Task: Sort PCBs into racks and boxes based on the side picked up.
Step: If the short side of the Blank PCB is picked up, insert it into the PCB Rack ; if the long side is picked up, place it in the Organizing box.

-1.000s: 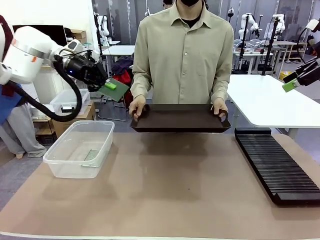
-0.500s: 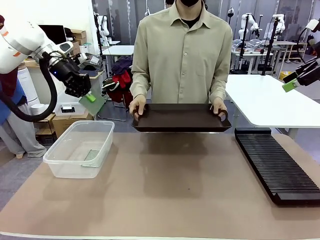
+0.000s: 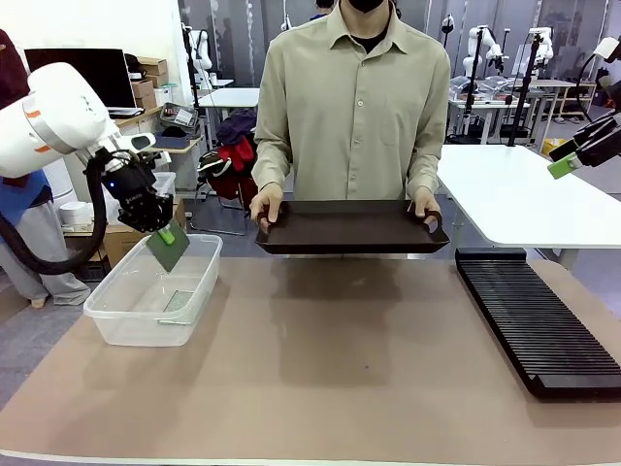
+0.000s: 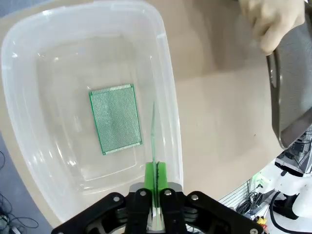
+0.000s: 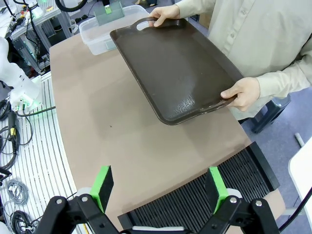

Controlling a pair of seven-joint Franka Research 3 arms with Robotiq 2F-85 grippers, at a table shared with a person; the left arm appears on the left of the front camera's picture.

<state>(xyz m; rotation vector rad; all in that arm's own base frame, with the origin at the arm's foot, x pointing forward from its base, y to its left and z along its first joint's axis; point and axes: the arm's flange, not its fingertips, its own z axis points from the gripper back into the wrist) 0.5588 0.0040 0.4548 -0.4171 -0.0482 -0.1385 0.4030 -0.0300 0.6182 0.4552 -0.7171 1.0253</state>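
Note:
My left gripper [image 3: 165,233] is shut on a green PCB [image 3: 171,249], which it holds tilted over the clear tub [image 3: 155,291]. In the left wrist view that PCB [image 4: 154,139] is seen edge-on between the shut fingers, above the tub's right wall [image 4: 170,97]. A second PCB [image 4: 115,118] lies flat on the tub floor. High at the right edge, my right gripper [image 3: 580,150] hangs apart from everything. It is open and holds nothing [image 5: 159,187], above the near end of the black slotted rack [image 5: 214,195], which lies at the table's right [image 3: 539,320].
A person at the far side holds a dark brown tray [image 3: 349,228] in both hands above the table's far edge. Bare brown table top [image 3: 340,379] lies between tub and rack. A white table [image 3: 524,189] stands behind the rack.
My left arm has swung left from beside the tray and come down, carrying the PCB to just above the tub. The right arm and the tray have not moved.

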